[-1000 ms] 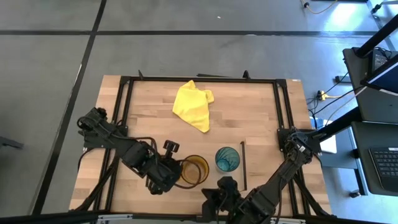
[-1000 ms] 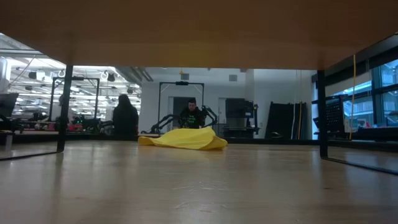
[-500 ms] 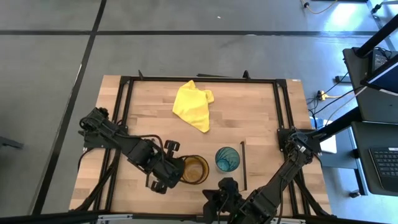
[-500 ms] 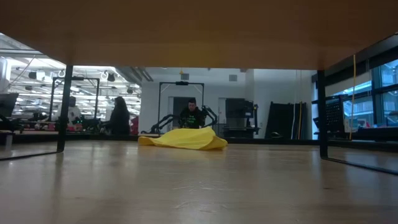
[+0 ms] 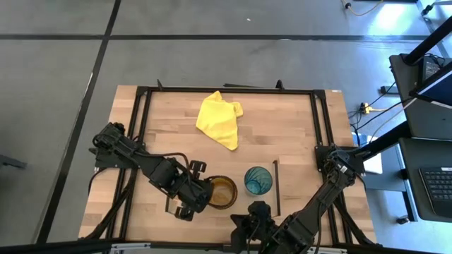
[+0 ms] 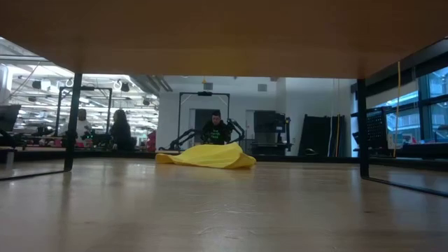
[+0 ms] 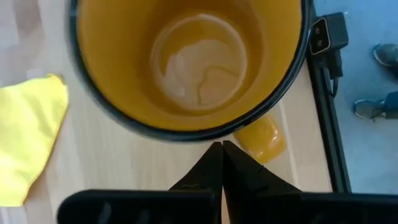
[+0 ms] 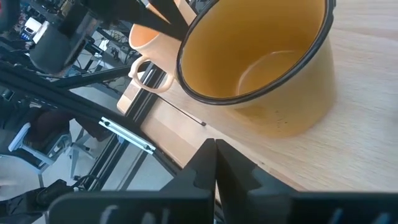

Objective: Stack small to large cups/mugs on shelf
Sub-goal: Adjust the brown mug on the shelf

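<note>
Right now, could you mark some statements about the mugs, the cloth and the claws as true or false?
1. The brown mug stands left of the teal tumbler in the high view. True.
2. The yellow cloth covers the tumbler. False: it lies apart, farther back on the table.
3. The left claw is shut. True.
4. The brown mug holds the small orange mug. False: it is empty.
5. The right claw is wide open. False: it is shut.
</note>
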`<state>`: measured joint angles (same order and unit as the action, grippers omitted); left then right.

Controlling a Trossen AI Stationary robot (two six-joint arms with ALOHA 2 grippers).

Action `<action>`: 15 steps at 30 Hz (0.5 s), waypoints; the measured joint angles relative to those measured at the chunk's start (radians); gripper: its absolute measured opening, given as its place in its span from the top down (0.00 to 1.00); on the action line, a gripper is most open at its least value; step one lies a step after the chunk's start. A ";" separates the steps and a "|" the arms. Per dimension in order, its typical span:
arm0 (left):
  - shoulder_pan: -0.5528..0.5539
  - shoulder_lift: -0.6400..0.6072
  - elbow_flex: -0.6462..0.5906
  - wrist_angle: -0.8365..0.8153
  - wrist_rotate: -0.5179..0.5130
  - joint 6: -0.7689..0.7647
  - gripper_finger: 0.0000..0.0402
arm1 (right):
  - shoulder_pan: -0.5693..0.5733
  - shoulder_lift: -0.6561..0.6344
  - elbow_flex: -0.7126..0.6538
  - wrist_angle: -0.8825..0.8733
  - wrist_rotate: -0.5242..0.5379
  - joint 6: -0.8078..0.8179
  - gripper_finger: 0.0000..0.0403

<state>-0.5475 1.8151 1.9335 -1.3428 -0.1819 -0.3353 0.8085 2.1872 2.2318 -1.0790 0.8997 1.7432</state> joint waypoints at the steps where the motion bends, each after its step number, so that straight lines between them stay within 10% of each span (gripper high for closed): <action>1: 0.000 0.004 0.000 0.001 0.002 0.002 1.00 | 0.000 0.000 0.000 0.000 0.000 0.000 0.97; 15: 0.000 0.009 -0.001 0.005 0.035 -0.003 1.00 | -0.030 0.000 0.000 -0.031 -0.004 0.002 0.97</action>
<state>-0.5480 1.8240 1.9327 -1.3380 -0.1471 -0.3386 0.7782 2.1872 2.2318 -1.1099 0.8956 1.7447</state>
